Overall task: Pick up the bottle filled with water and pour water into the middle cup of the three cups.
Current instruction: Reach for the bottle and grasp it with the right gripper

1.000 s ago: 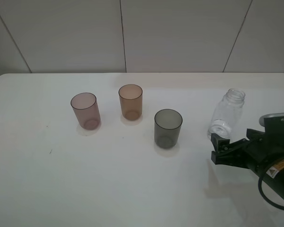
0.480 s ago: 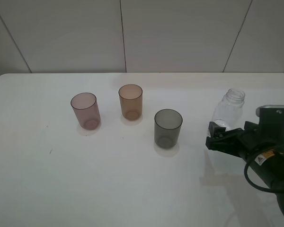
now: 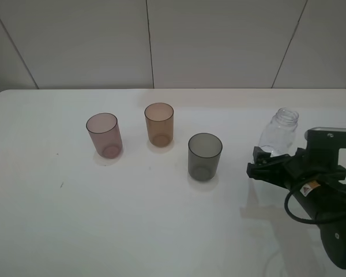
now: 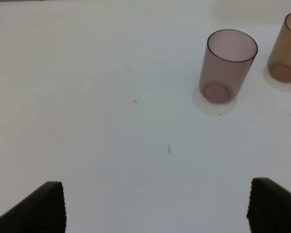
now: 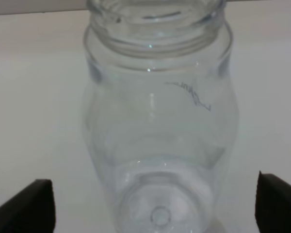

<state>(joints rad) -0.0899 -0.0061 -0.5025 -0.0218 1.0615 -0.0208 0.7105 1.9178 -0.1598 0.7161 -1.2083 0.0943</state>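
The task is at its opening step, and none of its real work is done. The bottle (image 3: 279, 134) stands upright on the counter (image 3: 161, 231) near the right edge, not yet gripped or lifted. The three cups (image 3: 159, 138) look dry. Judging from this, what is left is to close on the bottle, lift it, carry it toward the left and tip it over the middle cup (image 3: 159, 124). That amber cup stands closest to the far edge, between the pinkish cup (image 3: 104, 135) on the left and the grey cup (image 3: 205, 156) on the right.

The right hand (image 3: 258, 163) is low at the bottle's base, on the side toward the near edge, with its fingers spread wide. In the right wrist view the bottle (image 5: 157, 136) fills the gap, with one dark fingertip to each side and bare counter between each tip and the plastic. So it is bracketed but not pinched. (The water level is hard to read through the clear wall.)

The left hand (image 4: 160, 206) is also spread and holds nothing, over bare counter toward the left edge, with the pinkish cup ahead of it.
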